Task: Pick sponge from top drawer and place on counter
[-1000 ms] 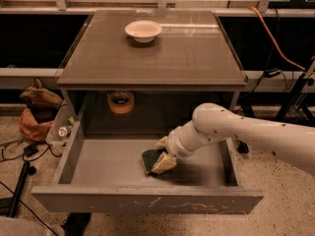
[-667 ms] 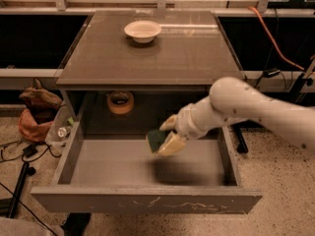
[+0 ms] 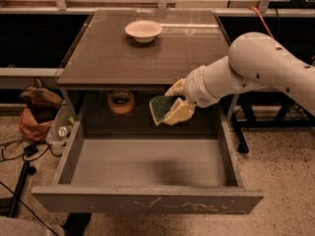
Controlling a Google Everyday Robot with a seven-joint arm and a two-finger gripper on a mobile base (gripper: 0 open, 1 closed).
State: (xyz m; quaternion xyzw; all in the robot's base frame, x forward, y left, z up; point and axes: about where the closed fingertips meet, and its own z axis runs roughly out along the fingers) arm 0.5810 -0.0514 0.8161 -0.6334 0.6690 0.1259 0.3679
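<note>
The gripper (image 3: pixel 171 105) hangs over the rear right part of the open top drawer (image 3: pixel 147 200), just below the front edge of the counter (image 3: pixel 147 58). Its tan fingers (image 3: pixel 179 113) are clamped on the sponge (image 3: pixel 159 109), one finger below and in front of it and the other above and behind. The sponge is in the air, clear of the drawer floor and touching nothing but the gripper. It stands nearly on edge, its long axis running roughly up and down with the top leaning a little to the left. Its dark green scrub face is turned toward the camera and slightly left, and a thin strip of the yellow body shows along its lower left edge. The white arm (image 3: pixel 256 68) reaches in from the right, passing in front of the counter's right front corner. Left of the sponge, the tan tape roll (image 3: pixel 121 101) sits at the back of the opening under the counter. A white bowl (image 3: pixel 143 30) stands near the counter's far edge, well apart from the gripper. A brown bag (image 3: pixel 39 112) lies on the speckled floor to the cabinet's left.
</note>
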